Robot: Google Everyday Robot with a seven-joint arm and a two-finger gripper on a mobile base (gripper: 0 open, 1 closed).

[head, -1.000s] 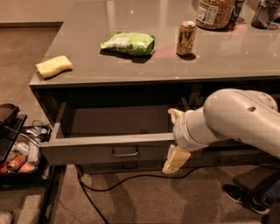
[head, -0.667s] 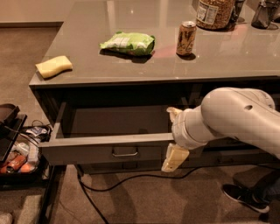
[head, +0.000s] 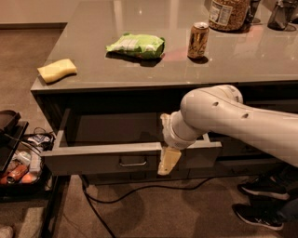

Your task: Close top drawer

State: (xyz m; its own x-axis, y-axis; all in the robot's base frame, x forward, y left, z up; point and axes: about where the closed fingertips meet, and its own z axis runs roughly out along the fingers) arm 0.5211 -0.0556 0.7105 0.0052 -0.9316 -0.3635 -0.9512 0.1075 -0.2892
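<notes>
The top drawer [head: 93, 162] stands pulled out from under the grey counter [head: 139, 74]. It has a dark front panel with a small silver bar handle [head: 132, 162] and lighter side walls, and the inside looks empty. My gripper [head: 164, 144] is at the front panel, just right of the handle. Its cream fingers are spread: one finger [head: 165, 122] reaches over the panel's top edge into the drawer, and the other finger [head: 168, 161] hangs in front of the panel. My white arm comes in from the right and hides the drawer's right part.
On the counter lie a yellow sponge [head: 57, 69], a green chip bag [head: 136, 45], a soda can [head: 198, 39] and a jar [head: 228, 14]. A black cable [head: 139, 188] runs on the floor below. A tray of clutter [head: 14, 162] stands at the left. Shoes [head: 260, 204] are at the right.
My gripper and arm have shifted left along the drawer front, closer to the handle. The drawer has not visibly moved.
</notes>
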